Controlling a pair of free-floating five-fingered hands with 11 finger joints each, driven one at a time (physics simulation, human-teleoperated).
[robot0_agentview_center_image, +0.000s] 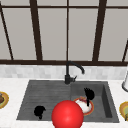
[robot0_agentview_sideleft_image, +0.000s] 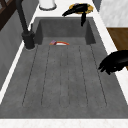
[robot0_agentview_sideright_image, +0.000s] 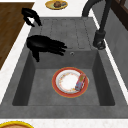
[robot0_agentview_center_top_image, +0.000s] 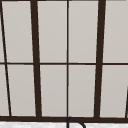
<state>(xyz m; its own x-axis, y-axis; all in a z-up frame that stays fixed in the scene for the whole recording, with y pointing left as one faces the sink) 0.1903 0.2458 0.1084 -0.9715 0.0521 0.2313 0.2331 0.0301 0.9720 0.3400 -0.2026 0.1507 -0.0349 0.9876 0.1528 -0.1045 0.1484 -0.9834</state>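
Your right hand (robot0_agentview_center_image: 89, 94) hangs in the air over the deep basin of the dark grey sink (robot0_agentview_center_image: 37, 95), off to the side of a plate (robot0_agentview_center_image: 88, 108) that lies flat on the basin floor. In the right side view the hand's fingers (robot0_agentview_sideright_image: 58, 47) reach out nearly straight and spread, the thumb hanging down, and they hold nothing. The hand is above the basin's left wall there, apart from the plate, not touching it.

The plate has a red and orange rim and a white middle. A small reddish, bar-shaped thing (robot0_agentview_sideright_image: 80, 82) rests on it, toward the faucet side, partly over the rim. You cannot tell what it is.

Your left hand (robot0_agentview_center_image: 39, 111) floats over the ribbed draining side of the sink, near its front edge. In the left side view its fingers (robot0_agentview_sideleft_image: 106, 68) curl downward and close on nothing.

A black faucet (robot0_agentview_center_image: 70, 71) stands at the back of the sink, its spout arching toward the basin. A large red ball (robot0_agentview_center_image: 67, 115) sits at the front middle, covering part of the plate in the front view. On the white tabletop (robot0_agentview_center_image: 10, 85), a yellow-rimmed plate with brown food (robot0_agentview_center_image: 2, 99) lies to the left, another yellow-rimmed plate (robot0_agentview_center_image: 123, 110) to the right, and a white container (robot0_agentview_center_image: 125, 83) stands at the far right. A dark-framed window (robot0_agentview_center_top_image: 67, 62) is behind.
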